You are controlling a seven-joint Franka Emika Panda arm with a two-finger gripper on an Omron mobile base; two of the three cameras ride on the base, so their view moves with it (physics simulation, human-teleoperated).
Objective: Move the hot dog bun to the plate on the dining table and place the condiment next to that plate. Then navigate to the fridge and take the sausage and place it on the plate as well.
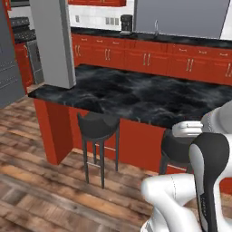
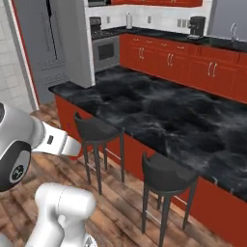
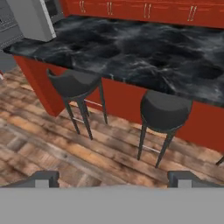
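Facing the long black, white-veined marble dining table (image 1: pixel 136 97) in the left base view, the white arm is folded low. From the right base camera, that table top (image 2: pixel 159 116) stretches away above two dark round stools (image 2: pixel 166 176). Through the hand camera, the gripper (image 3: pixel 113 177) hangs spread and empty, fingertips (image 3: pixel 43 177) aimed over the stools toward the table beyond; I cannot tell where bun or plate lies.

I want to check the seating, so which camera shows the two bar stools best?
The hand view: both stools, the left stool and the right stool, show whole, seats to feet. The right base view also shows both, more obliquely. In the left base view the arm hides most of the right one.
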